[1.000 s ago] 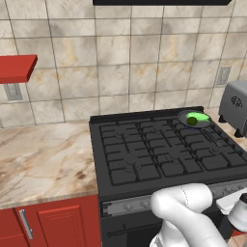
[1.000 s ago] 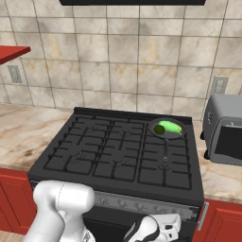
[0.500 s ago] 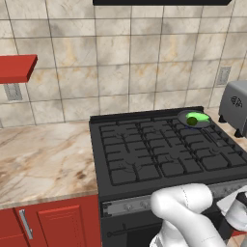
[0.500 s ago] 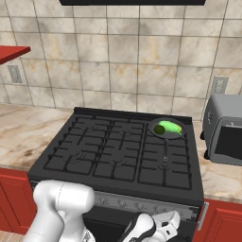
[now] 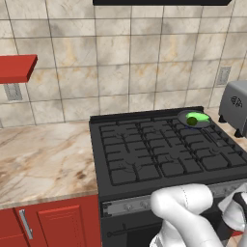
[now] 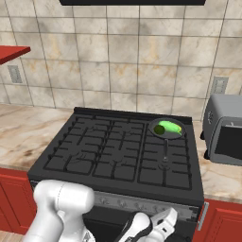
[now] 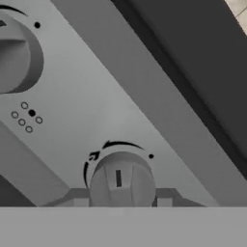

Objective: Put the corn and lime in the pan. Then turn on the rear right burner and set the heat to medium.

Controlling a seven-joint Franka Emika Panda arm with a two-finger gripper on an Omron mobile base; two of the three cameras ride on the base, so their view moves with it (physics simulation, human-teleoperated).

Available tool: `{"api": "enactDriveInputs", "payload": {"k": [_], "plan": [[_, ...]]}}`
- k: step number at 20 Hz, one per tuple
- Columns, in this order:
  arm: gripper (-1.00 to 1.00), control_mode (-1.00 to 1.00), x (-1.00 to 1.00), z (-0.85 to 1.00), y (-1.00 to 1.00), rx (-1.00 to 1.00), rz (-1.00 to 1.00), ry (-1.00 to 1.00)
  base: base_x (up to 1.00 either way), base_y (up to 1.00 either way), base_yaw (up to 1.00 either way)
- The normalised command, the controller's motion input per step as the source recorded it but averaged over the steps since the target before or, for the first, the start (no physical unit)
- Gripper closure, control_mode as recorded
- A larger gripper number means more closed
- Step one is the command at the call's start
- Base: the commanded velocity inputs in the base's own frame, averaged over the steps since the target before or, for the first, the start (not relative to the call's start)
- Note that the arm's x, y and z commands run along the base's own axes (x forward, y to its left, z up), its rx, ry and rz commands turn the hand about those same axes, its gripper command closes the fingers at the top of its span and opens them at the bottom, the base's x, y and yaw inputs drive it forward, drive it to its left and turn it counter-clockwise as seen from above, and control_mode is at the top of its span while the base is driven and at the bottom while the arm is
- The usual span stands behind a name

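Corn and lime sit in the pan at the stove's rear right corner. My gripper has rotated at the front panel, now clamped on a knob; burner step underway.

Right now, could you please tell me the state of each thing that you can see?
corn: lying in the pan.
lime: in the pan, beside the corn.
pan: on the rear right burner, handle toward the front.
rear right burner: no flame visible.
knob: between the fingertips, marker line upright in the hand view.
gripper: shut on the knob.
toaster: standing on the counter, right of the stove.
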Motion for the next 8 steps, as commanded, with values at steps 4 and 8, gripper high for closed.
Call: {"api": "enactDriveInputs", "payload": {"k": [4, 8], "plan": [[1.0, -1.0, 0.0, -0.12, 0.0, -0.29, 0.0, 0.02, 0.0, 0.0, 0.0], [1.0, -1.0, 0.0, -0.16, 0.0, -0.3, 0.0, 0.03, 0.0, 0.0, 0.0]]}}
